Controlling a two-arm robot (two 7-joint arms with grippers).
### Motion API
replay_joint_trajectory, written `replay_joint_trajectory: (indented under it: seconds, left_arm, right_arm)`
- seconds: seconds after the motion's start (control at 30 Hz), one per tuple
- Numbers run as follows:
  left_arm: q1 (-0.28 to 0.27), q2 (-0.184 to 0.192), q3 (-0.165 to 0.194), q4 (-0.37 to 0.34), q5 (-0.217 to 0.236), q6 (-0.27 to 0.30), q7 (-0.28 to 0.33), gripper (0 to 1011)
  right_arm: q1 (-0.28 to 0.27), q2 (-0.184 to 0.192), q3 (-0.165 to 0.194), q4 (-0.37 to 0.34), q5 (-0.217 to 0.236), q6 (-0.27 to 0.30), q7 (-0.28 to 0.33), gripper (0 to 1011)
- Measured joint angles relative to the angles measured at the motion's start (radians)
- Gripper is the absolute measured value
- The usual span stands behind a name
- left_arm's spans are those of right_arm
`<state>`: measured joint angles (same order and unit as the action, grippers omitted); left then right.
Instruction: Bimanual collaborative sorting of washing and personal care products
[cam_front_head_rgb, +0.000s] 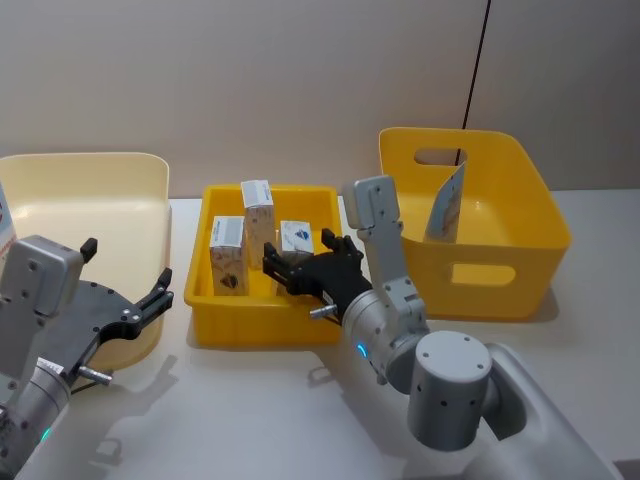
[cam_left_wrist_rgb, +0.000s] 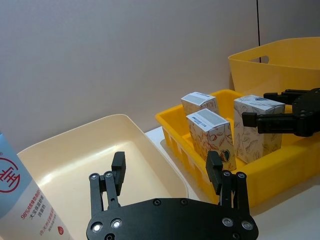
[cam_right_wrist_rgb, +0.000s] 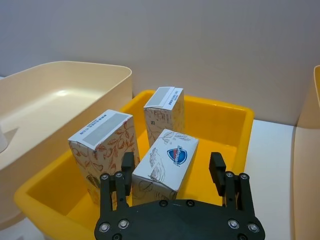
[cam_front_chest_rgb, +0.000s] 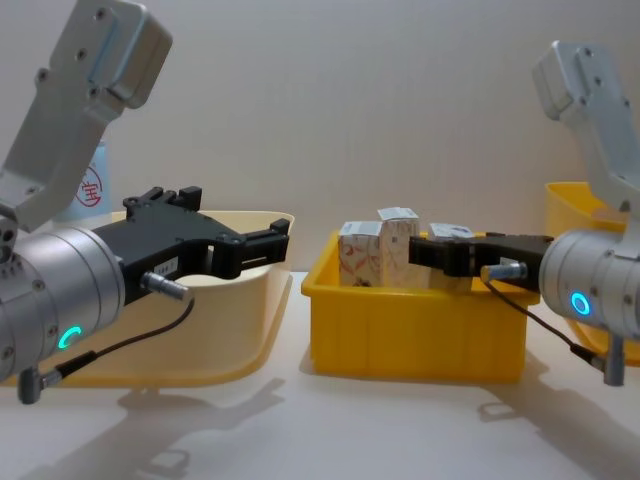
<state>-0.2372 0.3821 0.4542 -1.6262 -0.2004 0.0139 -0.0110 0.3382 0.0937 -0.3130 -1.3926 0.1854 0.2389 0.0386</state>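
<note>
Three white cartons sit in the yellow tray (cam_front_head_rgb: 265, 328): one upright at the back (cam_front_head_rgb: 257, 205), one upright at front left (cam_front_head_rgb: 228, 255), one upright at the right (cam_right_wrist_rgb: 167, 162). My right gripper (cam_front_head_rgb: 298, 246) hovers open over the right-hand carton, a finger on each side of its near end. A white tube (cam_front_head_rgb: 447, 207) leans inside the yellow bin (cam_front_head_rgb: 500, 270). Another tube with a red logo (cam_left_wrist_rgb: 20, 200) stands at the far left by the cream bin (cam_front_head_rgb: 90, 200). My left gripper (cam_front_head_rgb: 127, 268) is open and holds nothing, above that bin's near right corner.
Cream bin, tray and yellow bin stand in a row from left to right on the white table, close together. A grey wall runs right behind them. Bare table lies in front of the tray, between my two arms.
</note>
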Motion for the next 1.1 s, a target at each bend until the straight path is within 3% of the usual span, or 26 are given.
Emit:
replay_joint_trajectory:
  seconds: [0.3,0.57,0.93,1.1]
  left_arm:
    - [0.000,0.000,0.000,0.000,0.000,0.000,0.000,1003]
    - [0.000,0.000,0.000,0.000,0.000,0.000,0.000,1003]
    - [0.000,0.000,0.000,0.000,0.000,0.000,0.000,1003]
    - [0.000,0.000,0.000,0.000,0.000,0.000,0.000,1003]
  right_arm:
    - [0.010,-0.010,0.001,0.018,-0.006,-0.002,-0.007,741]
    - [0.015,-0.014,0.002,0.026,-0.009,-0.004,-0.011,466]
    - [0.016,-0.016,0.006,0.028,-0.011,-0.018,-0.009,399]
    - [0.014,-0.015,0.011,0.026,-0.012,-0.056,0.001,399]
